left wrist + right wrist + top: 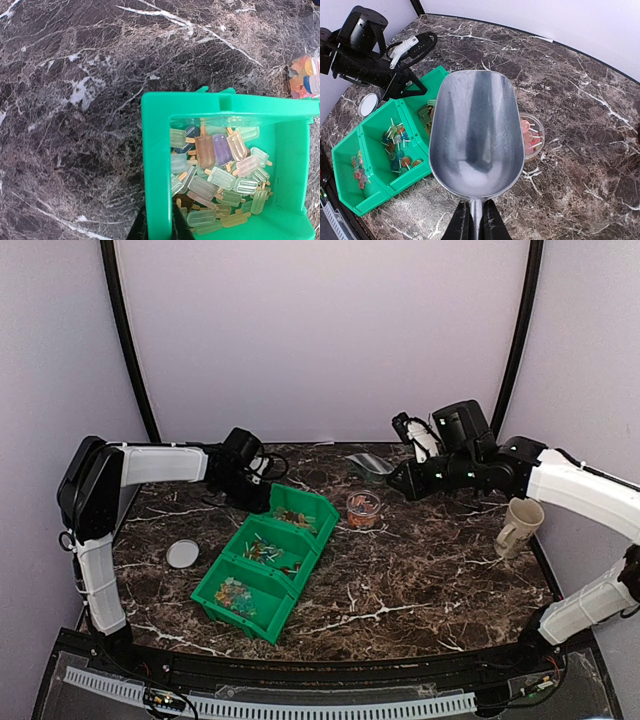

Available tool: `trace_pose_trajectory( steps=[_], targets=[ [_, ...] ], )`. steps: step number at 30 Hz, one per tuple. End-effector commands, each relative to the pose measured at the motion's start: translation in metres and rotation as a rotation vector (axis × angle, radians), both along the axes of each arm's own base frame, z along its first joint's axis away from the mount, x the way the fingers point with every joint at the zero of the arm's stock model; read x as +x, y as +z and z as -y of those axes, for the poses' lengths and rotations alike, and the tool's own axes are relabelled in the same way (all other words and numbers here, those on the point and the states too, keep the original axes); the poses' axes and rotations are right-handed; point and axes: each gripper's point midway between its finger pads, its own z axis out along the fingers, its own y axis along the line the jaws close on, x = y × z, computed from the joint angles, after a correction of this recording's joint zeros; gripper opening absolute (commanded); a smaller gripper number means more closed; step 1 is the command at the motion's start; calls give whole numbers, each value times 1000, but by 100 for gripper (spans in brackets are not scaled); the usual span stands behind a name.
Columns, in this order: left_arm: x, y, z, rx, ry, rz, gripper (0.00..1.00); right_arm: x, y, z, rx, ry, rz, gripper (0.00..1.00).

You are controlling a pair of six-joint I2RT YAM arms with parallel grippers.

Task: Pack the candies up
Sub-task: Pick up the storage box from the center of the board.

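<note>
Left fingers (181, 231) pinch the green three-compartment plastic bin (155, 150) by its wall, beside loose mixed-colour candies (215, 175); right fingers (461, 226) clamp an empty silver metal scoop (476, 135).

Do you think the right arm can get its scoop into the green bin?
Likely yes: the bin is open-topped, the raised scoop clears the jar, and the left gripper holds only one bin wall.

bin (156, 150) green | candies (395, 150) multicoloured | table (430, 570) dark white-veined marble | scoop (475, 125) silver

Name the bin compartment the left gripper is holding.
The far compartment, the one with popsicle-shaped candies: only its wall sits inside the left gripper.
</note>
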Motion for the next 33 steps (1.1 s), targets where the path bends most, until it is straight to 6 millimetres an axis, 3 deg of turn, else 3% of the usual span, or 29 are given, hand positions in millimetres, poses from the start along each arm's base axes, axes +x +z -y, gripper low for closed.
trace_pose_trajectory(
  steps=[1, 14, 25, 33],
  targets=[
    [-19, 32, -1, -33, -2, 10, 0, 3, 23, -8, 3, 41, 60, 0],
    [-52, 61, -2, -120, -54, 30, 0, 1, 8, -39, -305, 201, 58, 0],
    [-57, 56, -12, -83, -54, 65, 0, -17, -43, -72, -661, 353, -7, 0],
    [-60, 51, -10, -78, -72, 62, 0, -21, -59, -96, -765, 442, 3, 0]
  ],
)
